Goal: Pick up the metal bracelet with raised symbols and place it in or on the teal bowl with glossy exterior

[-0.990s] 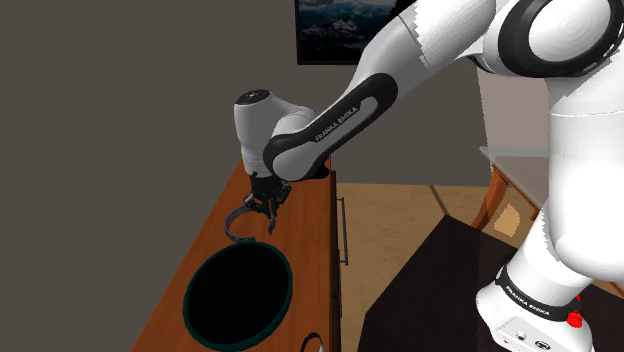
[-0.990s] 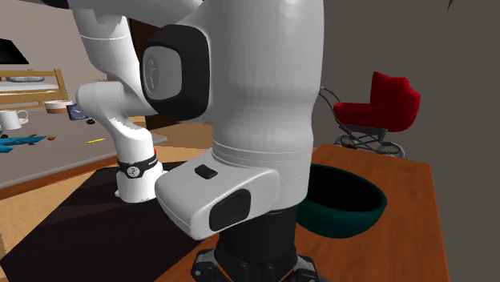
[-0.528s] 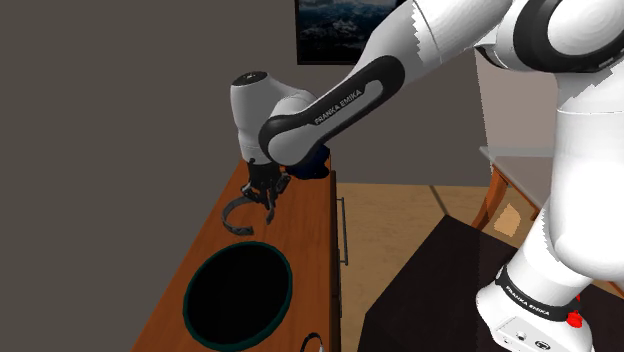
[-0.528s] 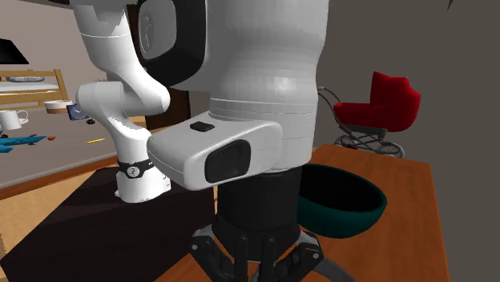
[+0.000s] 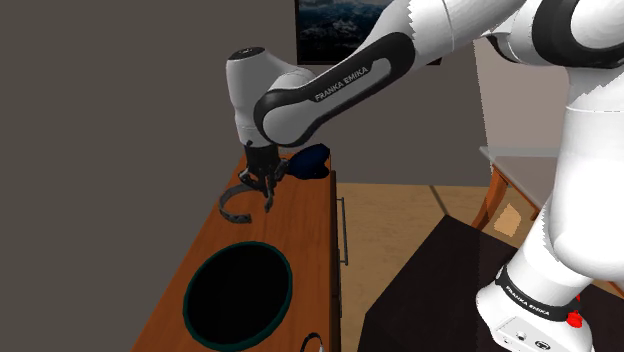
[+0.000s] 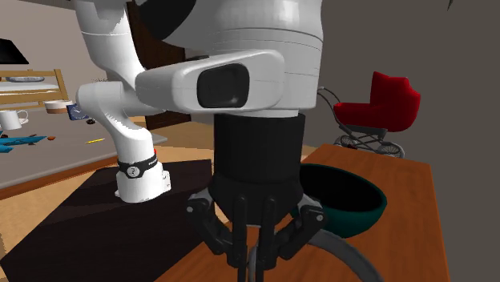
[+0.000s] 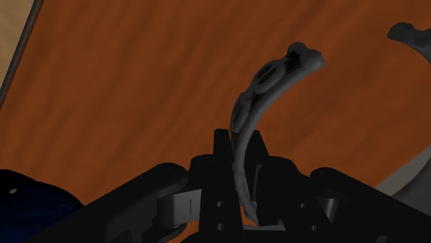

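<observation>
The pincer [image 7: 238, 143] pinches the bracelet [image 7: 261, 84] across its thin band; stiff, light, likely slippery, it could swivel.

Dark grey bracelet [image 7: 266, 90] with raised blobs. Glossy teal bowl [image 6: 352, 212], dark inside. Reddish-brown table [image 7: 138, 90] with streaky grain. All-black gripper [image 7: 239, 141]. White arm [image 5: 250, 100], dark joints. Red pram [image 6: 381, 100] on dark frame.

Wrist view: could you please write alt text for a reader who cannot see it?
The black claw is shut on a dark grey open bracelet with raised bumps. Behind it is a brown wooden table.
</observation>
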### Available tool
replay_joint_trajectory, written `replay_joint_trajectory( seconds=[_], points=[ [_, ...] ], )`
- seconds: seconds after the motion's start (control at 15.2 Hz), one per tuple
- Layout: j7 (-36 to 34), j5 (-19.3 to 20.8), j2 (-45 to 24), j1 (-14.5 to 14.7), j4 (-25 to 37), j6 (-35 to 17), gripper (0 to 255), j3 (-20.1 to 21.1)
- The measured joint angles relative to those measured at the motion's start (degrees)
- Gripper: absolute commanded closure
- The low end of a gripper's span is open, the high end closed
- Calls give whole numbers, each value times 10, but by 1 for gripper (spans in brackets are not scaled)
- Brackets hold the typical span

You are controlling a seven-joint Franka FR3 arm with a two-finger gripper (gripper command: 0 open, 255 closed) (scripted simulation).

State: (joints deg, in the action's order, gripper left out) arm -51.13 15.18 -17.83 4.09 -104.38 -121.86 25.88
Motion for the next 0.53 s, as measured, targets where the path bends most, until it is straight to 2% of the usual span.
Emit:
replay_joint_trajectory(
  seconds=[0.53],
  points=[
    [14,-16,20,-2,38,55,255,5]
  ],
)
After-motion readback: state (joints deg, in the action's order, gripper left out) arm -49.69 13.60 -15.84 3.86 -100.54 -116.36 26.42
